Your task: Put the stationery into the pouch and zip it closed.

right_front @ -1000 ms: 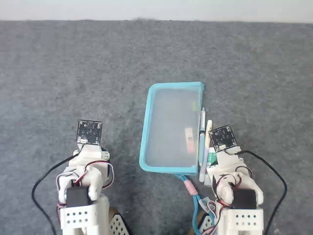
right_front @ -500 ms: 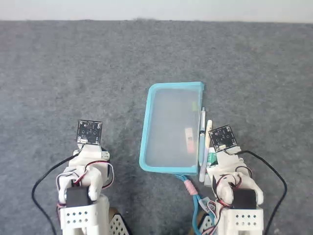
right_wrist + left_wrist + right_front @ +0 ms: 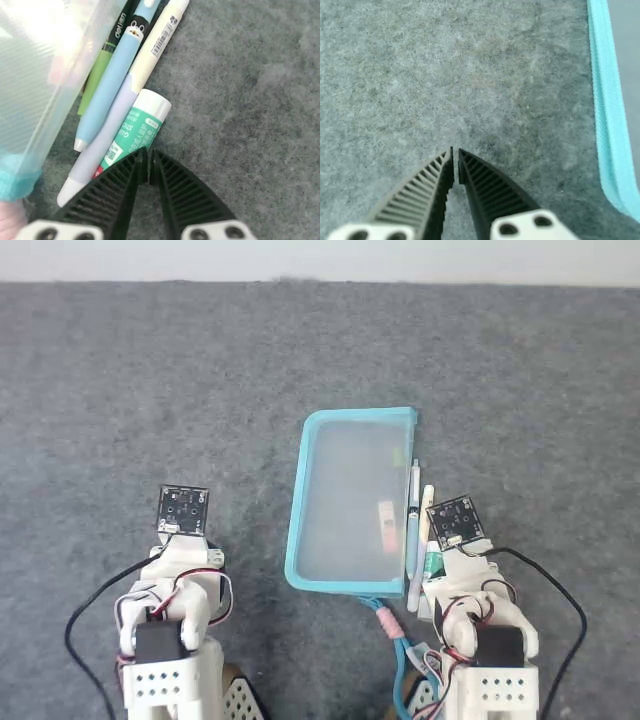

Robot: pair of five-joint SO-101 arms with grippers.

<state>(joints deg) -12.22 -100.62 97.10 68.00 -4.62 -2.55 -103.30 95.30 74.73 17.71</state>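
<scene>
While left tool and right tool sit closed, pouch holds pink item, pens just outside.

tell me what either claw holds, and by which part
Nothing. Left claw and right claw are shut and empty, the right by the glue stick.
</scene>
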